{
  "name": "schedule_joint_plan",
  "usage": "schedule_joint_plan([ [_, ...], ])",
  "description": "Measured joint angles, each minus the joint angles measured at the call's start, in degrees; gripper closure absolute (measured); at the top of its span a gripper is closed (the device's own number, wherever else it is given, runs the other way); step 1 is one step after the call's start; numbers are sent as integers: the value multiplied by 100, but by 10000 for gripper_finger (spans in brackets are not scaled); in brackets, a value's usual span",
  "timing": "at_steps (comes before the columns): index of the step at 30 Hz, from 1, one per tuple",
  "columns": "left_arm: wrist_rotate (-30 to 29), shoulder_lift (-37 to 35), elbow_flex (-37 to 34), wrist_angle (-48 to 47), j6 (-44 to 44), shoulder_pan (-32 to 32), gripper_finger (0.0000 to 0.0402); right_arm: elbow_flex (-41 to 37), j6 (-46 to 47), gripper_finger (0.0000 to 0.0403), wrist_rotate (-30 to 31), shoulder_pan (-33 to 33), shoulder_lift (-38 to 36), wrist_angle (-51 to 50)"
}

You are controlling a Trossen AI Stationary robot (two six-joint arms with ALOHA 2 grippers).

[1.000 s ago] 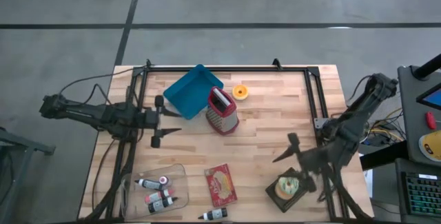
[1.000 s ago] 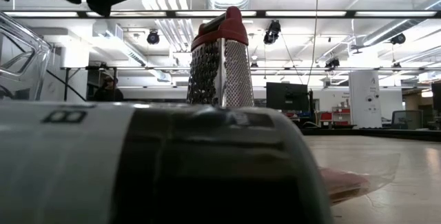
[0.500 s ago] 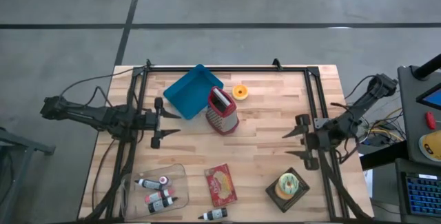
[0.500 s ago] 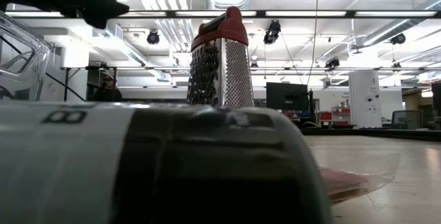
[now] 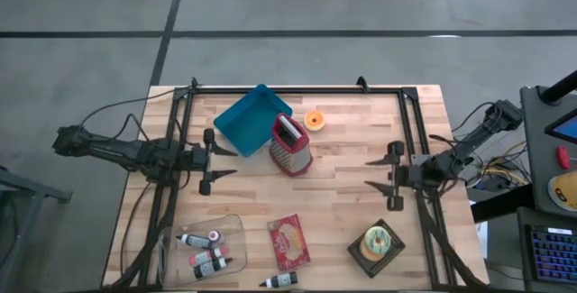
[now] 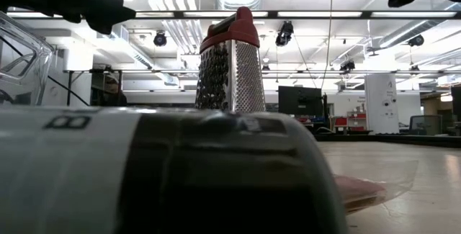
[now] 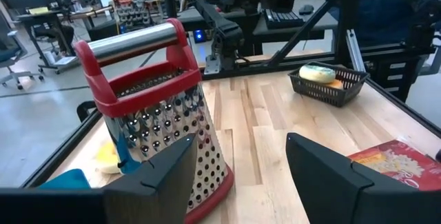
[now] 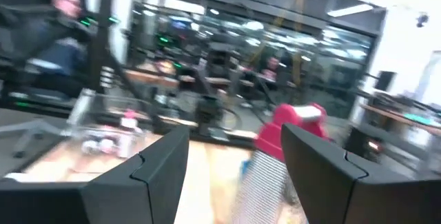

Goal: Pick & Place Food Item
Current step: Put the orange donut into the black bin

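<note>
Counting one grater (image 5: pixel 291 144), one donut basket (image 5: pixel 376 243), perhaps four bottles; both tools (image 5: pixel 209 159) (image 5: pixel 386 174) gape empty.

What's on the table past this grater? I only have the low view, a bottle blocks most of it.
Observer: A donut sits in a small black basket at the table's near right corner.
Operator: Either gripper holding anything?
Observer: No. The right gripper is open and empty, hovering at the right edge, away from the basket.
Operator: Left one?
Observer: The left gripper is open too, at the left edge, pointing at the red grater.
Operator: Anything behind the grater?
Observer: A blue tray touches its far-left side, and a small orange-and-yellow item lies just right of it.
</note>
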Motion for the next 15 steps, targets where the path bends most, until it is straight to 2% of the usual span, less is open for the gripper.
schedule_joint_plan([
  [4, 25, 3, 0, -1, -18, -2, 174, -8, 473, 177, 53, -6, 34, -33],
  [10, 48, 46, 0, 275, -109, 0, 174, -21, 349, 177, 26, -259, 136, -121],
  [15, 19, 391, 0, 634, -104, 9, 174, -49, 340, 177, 14, -629, 334, -164],
])
